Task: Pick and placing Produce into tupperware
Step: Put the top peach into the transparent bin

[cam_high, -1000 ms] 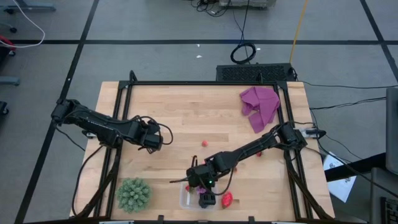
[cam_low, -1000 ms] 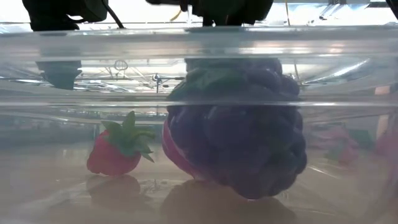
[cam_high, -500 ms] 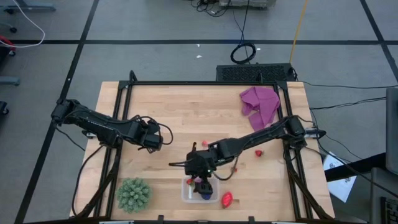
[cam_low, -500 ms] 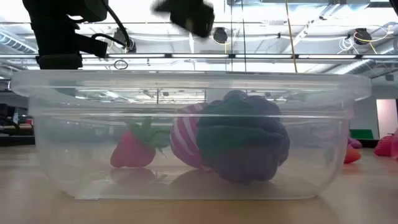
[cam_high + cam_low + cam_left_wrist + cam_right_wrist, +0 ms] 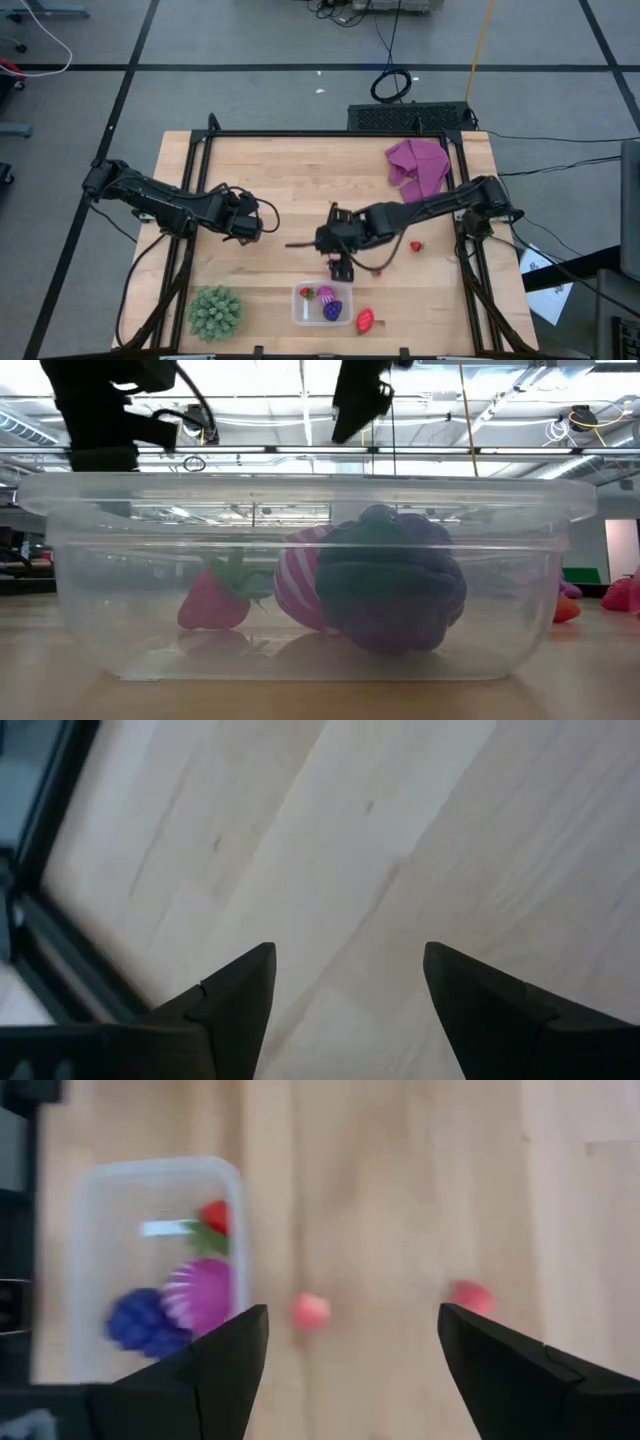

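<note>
Clear box (image 5: 322, 304): red strawberry (image 5: 308, 293), striped magenta ball (image 5: 326, 295), dark purple grapes (image 5: 331, 311). Purple cloth (image 5: 418, 171); green spiky ball (image 5: 214, 313); light wood table (image 5: 300, 180)

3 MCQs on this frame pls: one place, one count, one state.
1. Where is the spiky green ball?
A. in the tupperware
B. on the table beside the tupperware
C. on the purple cloth

2. How many pieces lie in the tupperware?
A. one
B. three
C. five

3. The right claw is:
A. open, empty
B. shut on the grape bunch
C. shut on a strawberry

Key: 1 B, the high view shows it on the wood. 2 B: strawberry, magenta ball, grape bunch. 3 A, nothing between its fingers in the right wrist view.
</note>
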You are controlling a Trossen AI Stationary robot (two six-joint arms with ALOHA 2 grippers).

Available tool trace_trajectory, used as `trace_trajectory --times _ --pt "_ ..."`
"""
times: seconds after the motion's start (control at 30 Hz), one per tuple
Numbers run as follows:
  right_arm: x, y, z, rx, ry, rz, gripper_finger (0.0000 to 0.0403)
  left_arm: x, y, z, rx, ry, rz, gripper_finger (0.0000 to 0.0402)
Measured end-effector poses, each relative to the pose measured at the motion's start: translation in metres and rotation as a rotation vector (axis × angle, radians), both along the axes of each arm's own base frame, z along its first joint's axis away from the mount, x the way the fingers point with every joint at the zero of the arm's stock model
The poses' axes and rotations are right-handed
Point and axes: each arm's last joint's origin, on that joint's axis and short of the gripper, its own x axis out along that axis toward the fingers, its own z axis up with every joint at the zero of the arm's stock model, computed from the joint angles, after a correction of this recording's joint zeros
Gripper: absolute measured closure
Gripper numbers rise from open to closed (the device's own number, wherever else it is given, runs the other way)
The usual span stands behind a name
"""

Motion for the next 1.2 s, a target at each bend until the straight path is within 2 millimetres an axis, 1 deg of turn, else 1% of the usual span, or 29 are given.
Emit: trace_trajectory --times 0.1,0.2,0.3,0.43,0.6,0.67,0.8,1.0,1.1,1.2 --pt "0.005 -0.017 -0.011 -0.024 0.027 -0.007 0.0122 0.008 0.0 0.001 0.026 -0.05 -0.071 0.0138" --pt "0.006 -0.035 -0.028 -0.042 0.071 -0.03 0.0122 0.017 0.0 0.002 0.03 -0.11 -0.138 0.0138" --pt "0.003 -0.054 -0.047 -0.056 0.119 -0.057 0.0122 0.023 0.002 0.004 0.035 -0.141 -0.168 0.0141" --pt "-0.001 -0.074 -0.072 -0.066 0.143 -0.079 0.0122 0.021 0.009 0.003 0.064 -0.107 -0.152 0.0144" --pt "-0.002 -0.089 -0.093 -0.079 0.108 -0.065 0.0122 0.011 0.023 0.002 0.116 -0.003 -0.073 0.0142" --pt "-0.001 -0.093 -0.096 -0.086 0.088 -0.06 0.0122 0.006 0.03 0.002 0.129 0.045 -0.026 0.0144" --pt "0.002 -0.099 -0.096 -0.097 0.051 -0.048 0.0122 -0.002 0.041 0.002 0.153 0.113 0.053 0.0142" --pt "0.002 -0.108 -0.096 -0.104 0.046 -0.052 0.0122 -0.007 0.051 0.002 0.157 0.147 0.116 0.0143" --pt "0.002 -0.108 -0.096 -0.078 0.041 -0.044 0.0122 -0.007 0.054 0.003 0.158 0.154 0.128 0.0144" --pt "0.003 -0.102 -0.095 -0.048 0.03 -0.028 0.0122 -0.01 0.057 0.003 0.161 0.179 0.141 0.0141"
